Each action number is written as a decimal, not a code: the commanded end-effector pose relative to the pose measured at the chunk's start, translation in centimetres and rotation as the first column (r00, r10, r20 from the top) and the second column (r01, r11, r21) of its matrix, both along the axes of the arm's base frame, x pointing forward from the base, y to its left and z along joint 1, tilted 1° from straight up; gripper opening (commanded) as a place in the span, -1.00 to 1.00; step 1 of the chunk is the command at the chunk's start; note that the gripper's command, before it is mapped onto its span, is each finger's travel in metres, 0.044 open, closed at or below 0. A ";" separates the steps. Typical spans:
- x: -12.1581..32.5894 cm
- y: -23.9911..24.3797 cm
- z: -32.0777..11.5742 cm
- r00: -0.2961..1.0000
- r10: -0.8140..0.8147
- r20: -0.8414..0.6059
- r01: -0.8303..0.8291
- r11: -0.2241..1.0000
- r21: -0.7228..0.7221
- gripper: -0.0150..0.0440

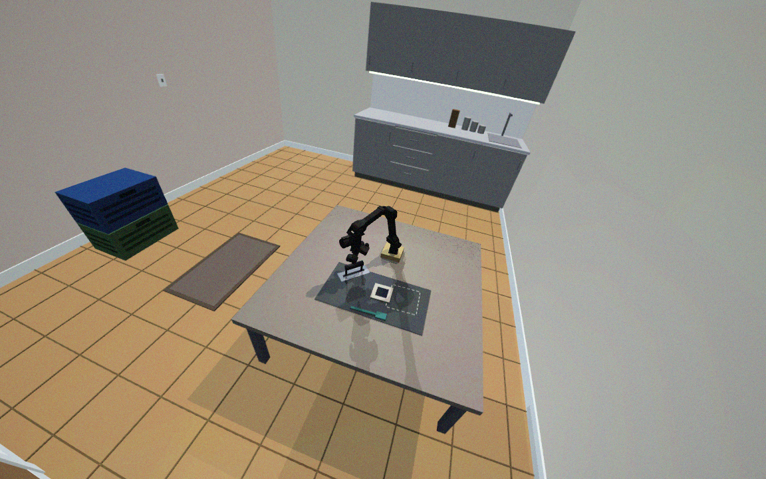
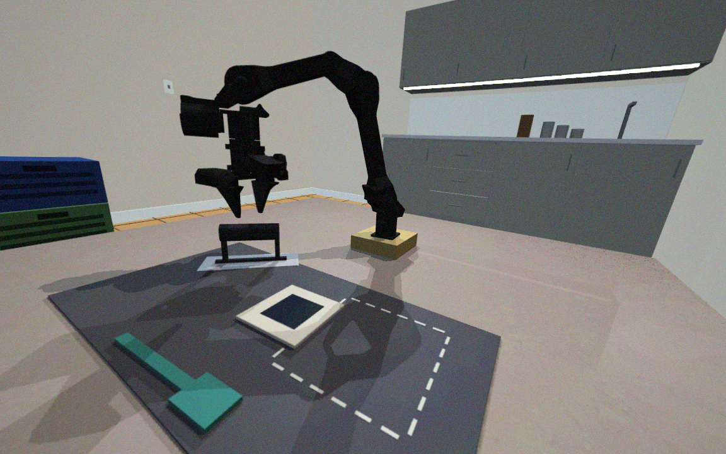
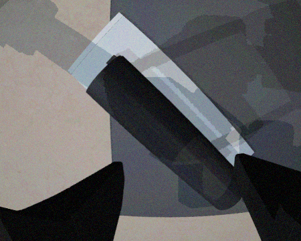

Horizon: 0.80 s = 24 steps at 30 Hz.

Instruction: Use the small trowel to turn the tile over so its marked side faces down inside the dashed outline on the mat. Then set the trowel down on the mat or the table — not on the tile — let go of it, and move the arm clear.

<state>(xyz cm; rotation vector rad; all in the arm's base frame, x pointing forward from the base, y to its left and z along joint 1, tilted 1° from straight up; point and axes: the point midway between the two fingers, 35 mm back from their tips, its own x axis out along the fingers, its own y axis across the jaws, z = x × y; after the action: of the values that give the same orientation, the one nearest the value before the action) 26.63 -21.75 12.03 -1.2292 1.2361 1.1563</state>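
The tile [image 1: 382,292] [image 2: 292,310] lies flat on the mat [image 2: 467,367], dark marked square up. Its near right edge overlaps the middle of the dashed outline's left side. A trowel with a flat pale blade and raised black bar handle [image 2: 249,231] [image 3: 157,117] stands on the mat's back left edge. My gripper [image 1: 352,260] [image 2: 249,214] [image 3: 180,168] is open and empty just above the handle. In the wrist view the handle runs diagonally between the fingers, its lower end beside the right fingertip.
A teal flat-bladed tool [image 1: 371,313] [image 2: 205,398] lies on the mat's front left part, its handle pointing back left. The arm's yellow base block [image 1: 392,253] [image 2: 385,243] stands behind the mat on the table [image 2: 568,338]. The arm's shadow falls across the outline.
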 end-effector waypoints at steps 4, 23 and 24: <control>0.0 0.0 0.0 0.972 0.234 -0.010 -0.234 0.972 -0.001 0.42; 0.1 0.0 0.0 0.740 0.672 -0.031 -0.673 0.740 0.000 0.42; 0.1 0.0 0.0 0.740 0.672 -0.031 -0.673 0.740 0.000 0.42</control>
<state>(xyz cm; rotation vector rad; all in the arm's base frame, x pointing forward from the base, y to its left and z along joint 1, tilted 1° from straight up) 26.71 -21.82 12.04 -1.7387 0.8288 1.6727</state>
